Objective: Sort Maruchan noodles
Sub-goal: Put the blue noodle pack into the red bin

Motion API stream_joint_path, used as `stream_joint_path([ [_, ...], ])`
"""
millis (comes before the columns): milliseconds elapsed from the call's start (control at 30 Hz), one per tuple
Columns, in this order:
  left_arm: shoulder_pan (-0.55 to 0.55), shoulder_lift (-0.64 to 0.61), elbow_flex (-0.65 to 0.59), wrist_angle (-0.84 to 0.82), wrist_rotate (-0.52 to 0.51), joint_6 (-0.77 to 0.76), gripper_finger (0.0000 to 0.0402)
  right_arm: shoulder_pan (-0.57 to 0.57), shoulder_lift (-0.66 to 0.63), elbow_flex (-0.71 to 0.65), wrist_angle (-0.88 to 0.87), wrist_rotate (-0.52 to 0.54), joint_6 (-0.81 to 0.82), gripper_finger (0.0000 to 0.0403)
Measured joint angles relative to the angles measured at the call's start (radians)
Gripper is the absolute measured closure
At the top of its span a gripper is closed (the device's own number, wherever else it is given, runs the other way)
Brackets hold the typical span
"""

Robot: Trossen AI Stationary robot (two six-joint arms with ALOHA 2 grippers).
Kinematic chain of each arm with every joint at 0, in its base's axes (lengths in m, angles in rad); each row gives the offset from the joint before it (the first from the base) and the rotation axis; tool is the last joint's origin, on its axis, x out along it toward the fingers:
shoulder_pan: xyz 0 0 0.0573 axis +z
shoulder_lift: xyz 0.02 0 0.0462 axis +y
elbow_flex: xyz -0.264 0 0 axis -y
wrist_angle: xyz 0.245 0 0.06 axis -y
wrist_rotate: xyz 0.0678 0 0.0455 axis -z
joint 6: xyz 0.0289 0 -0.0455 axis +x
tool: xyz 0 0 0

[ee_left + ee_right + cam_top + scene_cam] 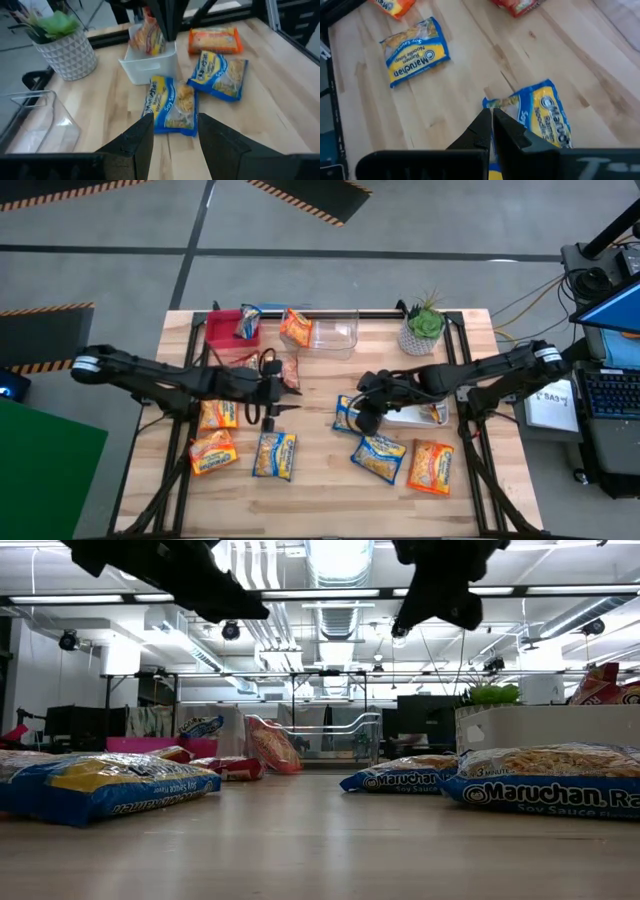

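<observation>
Wooden tabletop [320,490], both arms reaching in over the middle from either side.

Left arm comes in from the left edge; left claw [283,399] hangs above the centre, fingers [137,142] spread, nothing between them. Right arm comes in from the right edge; right claw [358,418] sits high over a blue-marked packet [349,415] right of centre, fingers [482,132] pressed together, tips well above that packet's edge.

Bins along the far edge: red bin [231,330] toward the far left corner with a blue packet [248,321] standing in it; clear bin [333,335] at mid far edge with an orange packet [296,327] leaning at its left end. White bin [420,416] sits right of centre under the right arm, a packet [150,36] upright inside per the left wrist view. Potted plant [423,329] near the far right corner.

Loose Maruchan packets flat on the tabletop:
- left group: two orange-marked [218,415] and [212,452] near the left edge, one blue-marked [274,456] beside them toward the near edge
- two red/pink packets [289,371] behind the left claw, toward the bins
- right group: blue-marked [379,458] and orange-marked [431,465] side by side near the near edge, just apart

Low view shows both arms held clear above the tabletop.
</observation>
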Motion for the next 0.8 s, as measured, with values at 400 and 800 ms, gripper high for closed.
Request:
stream_joint_path([
  [400,0.001,-0.006,0.061,-0.007,-0.014,0.12,0.0267,-0.029,0.192,0.17,-0.242,-0.087,-0.059,0.0394],
  [800,0.001,-0.007,0.18,-0.154,-0.017,0.238,0.0267,-0.045,0.352,0.262,-0.373,-0.124,-0.056,0.0391],
])
